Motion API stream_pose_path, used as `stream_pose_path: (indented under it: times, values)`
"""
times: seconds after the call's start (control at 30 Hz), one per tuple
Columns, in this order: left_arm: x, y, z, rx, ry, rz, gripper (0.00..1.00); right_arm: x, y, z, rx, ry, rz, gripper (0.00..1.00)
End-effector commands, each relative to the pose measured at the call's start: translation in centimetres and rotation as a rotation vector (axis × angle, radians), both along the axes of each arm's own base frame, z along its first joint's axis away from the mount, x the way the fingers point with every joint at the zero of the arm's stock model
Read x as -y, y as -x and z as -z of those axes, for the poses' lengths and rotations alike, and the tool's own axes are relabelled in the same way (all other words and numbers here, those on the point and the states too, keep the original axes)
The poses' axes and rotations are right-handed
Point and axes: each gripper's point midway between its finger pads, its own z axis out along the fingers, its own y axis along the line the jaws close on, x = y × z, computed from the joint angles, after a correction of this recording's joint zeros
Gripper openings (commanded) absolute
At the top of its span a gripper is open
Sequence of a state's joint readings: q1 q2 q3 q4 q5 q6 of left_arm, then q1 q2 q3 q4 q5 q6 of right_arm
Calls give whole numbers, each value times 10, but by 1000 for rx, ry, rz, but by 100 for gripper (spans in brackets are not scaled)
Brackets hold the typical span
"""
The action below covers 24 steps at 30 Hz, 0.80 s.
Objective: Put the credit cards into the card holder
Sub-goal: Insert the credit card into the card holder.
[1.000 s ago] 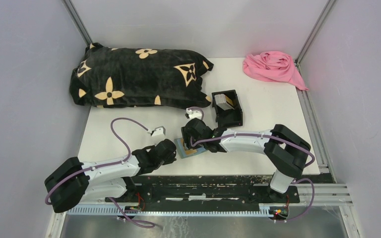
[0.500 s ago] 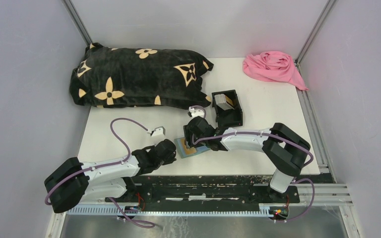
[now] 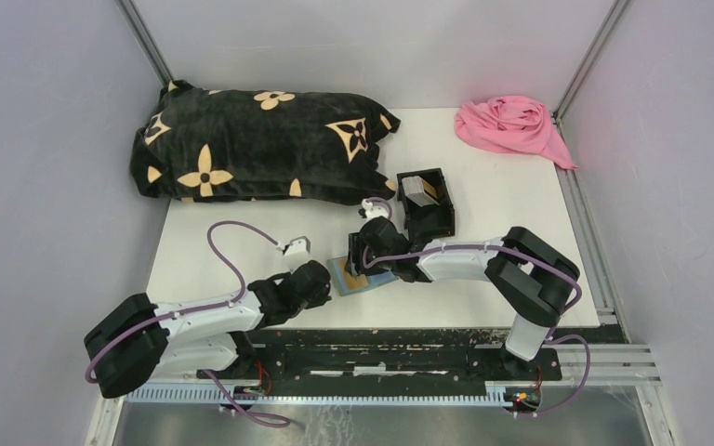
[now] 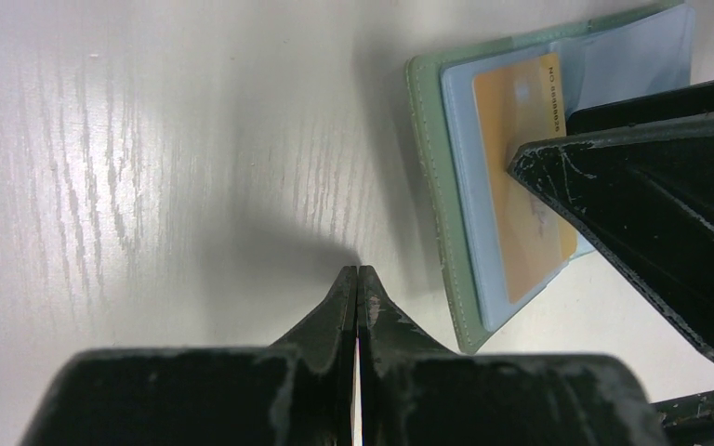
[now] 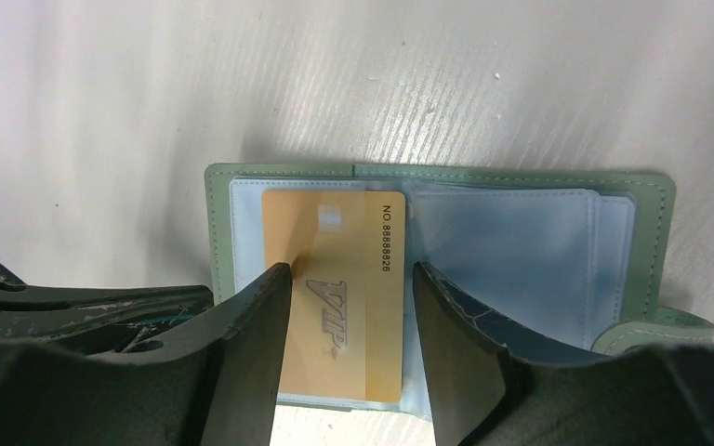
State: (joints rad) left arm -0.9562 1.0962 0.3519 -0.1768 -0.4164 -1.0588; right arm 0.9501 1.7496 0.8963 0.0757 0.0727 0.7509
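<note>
The sage-green card holder (image 5: 521,174) lies open and flat on the table, its pale clear sleeves facing up. One tan credit card (image 5: 335,242) marked VIP rests on its left half. My right gripper (image 5: 350,271) hovers open just over that card, one finger above the card and the other beside its right edge. From the left wrist view the card holder (image 4: 432,186) and the tan card (image 4: 521,167) lie just right of my left gripper (image 4: 358,274), which is shut and empty, tips at the tabletop. From above, the two grippers (image 3: 327,286) (image 3: 364,263) flank the card holder (image 3: 358,276).
A black open-topped box (image 3: 428,203) with more cards (image 3: 418,192) inside stands just behind the right gripper. A black patterned pillow (image 3: 260,144) fills the back left. A pink cloth (image 3: 511,125) lies in the back right corner.
My right gripper has moved slightly down over the card holder, jaws still open. The left arm and the card holder have not moved.
</note>
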Motion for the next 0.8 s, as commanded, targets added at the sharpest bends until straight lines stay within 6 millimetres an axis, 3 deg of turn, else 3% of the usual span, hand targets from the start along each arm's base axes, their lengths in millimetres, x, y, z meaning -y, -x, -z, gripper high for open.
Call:
stream_pose_path:
  times: [0.0, 0.4, 0.77]
  values:
    - [10, -10, -8, 31, 22, -15, 3, -7, 5, 2, -26, -52, -9, 57]
    - [19, -11, 2, 2, 8, 6, 3, -11, 10, -2, -42, -112, -7, 47]
    - [13, -5, 14, -25, -11, 8, 3, -16, 12, -19, -40, -173, -2, 40]
